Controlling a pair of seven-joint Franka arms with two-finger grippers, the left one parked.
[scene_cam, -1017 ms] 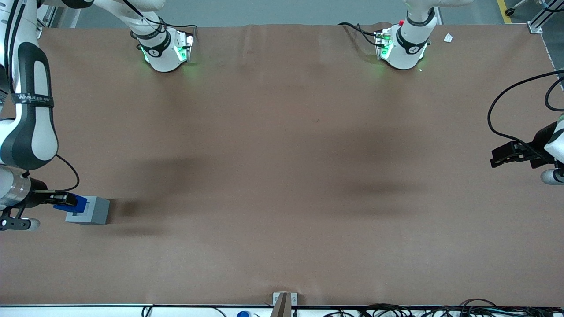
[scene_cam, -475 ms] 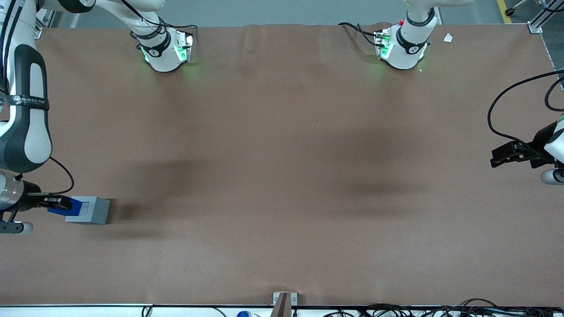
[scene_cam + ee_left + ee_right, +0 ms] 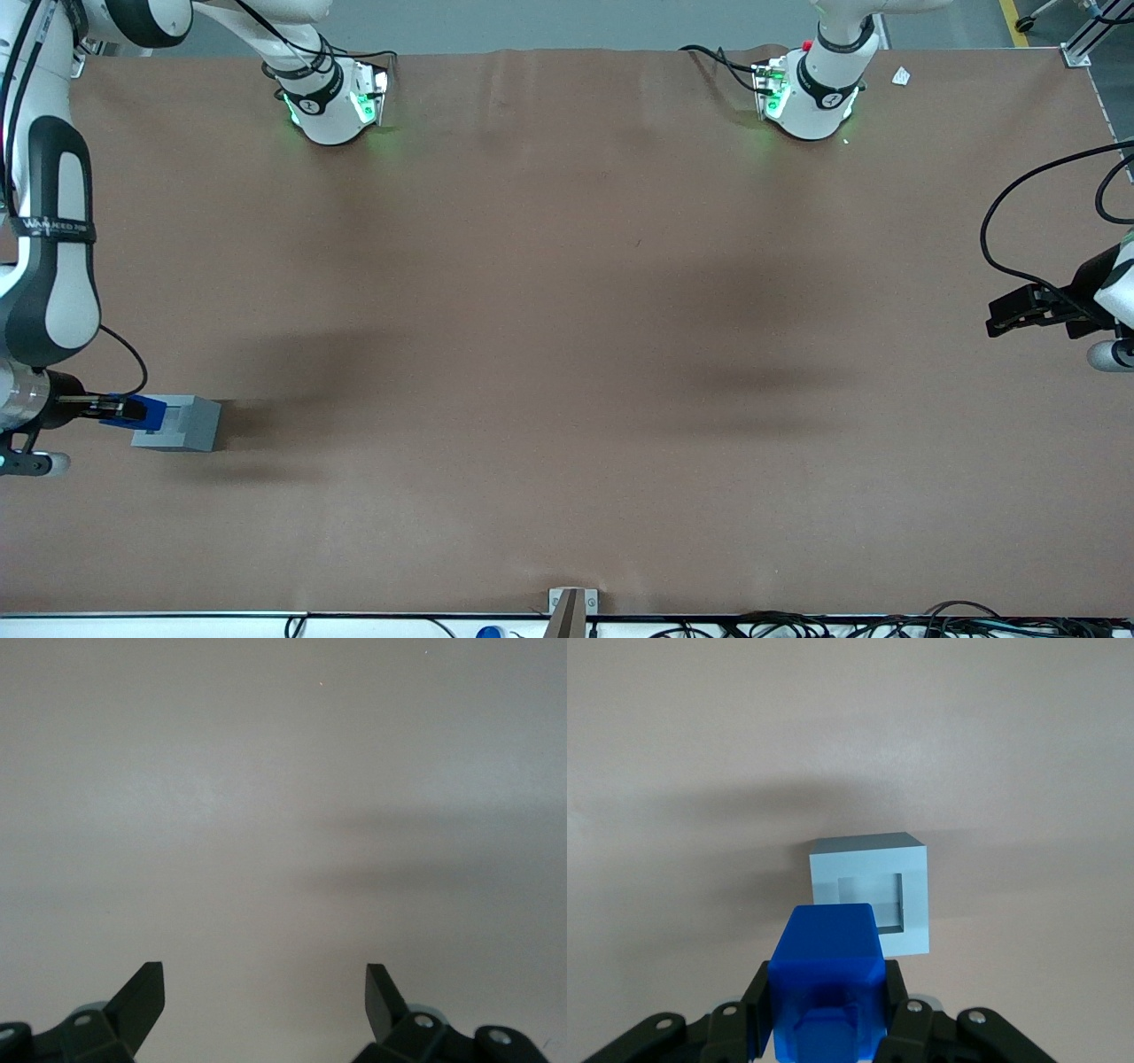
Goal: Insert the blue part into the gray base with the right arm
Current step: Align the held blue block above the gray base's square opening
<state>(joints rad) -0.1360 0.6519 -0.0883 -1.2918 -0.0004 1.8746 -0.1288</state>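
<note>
The gray base (image 3: 184,424) rests on the brown table at the working arm's end, its square socket facing up. In the right wrist view the gray base (image 3: 873,890) shows its recess (image 3: 873,901) past the tip of the blue part (image 3: 826,979). My right gripper (image 3: 124,409) is shut on the blue part (image 3: 149,412), black fingers (image 3: 755,1001) pressed on both of its sides. The part hangs at the base's edge nearest the working arm, overlapping that rim in the front view. Whether it touches the base I cannot tell.
The two arm pedestals (image 3: 332,97) (image 3: 811,93) stand far from the front camera. A small bracket (image 3: 571,604) sits at the table's near edge, with cables along it. The brown table cover (image 3: 567,354) spreads wide toward the parked arm's end.
My right gripper, holding the blue part, has hardly moved and is still at the base's edge nearest the working arm. The gray base has not moved.
</note>
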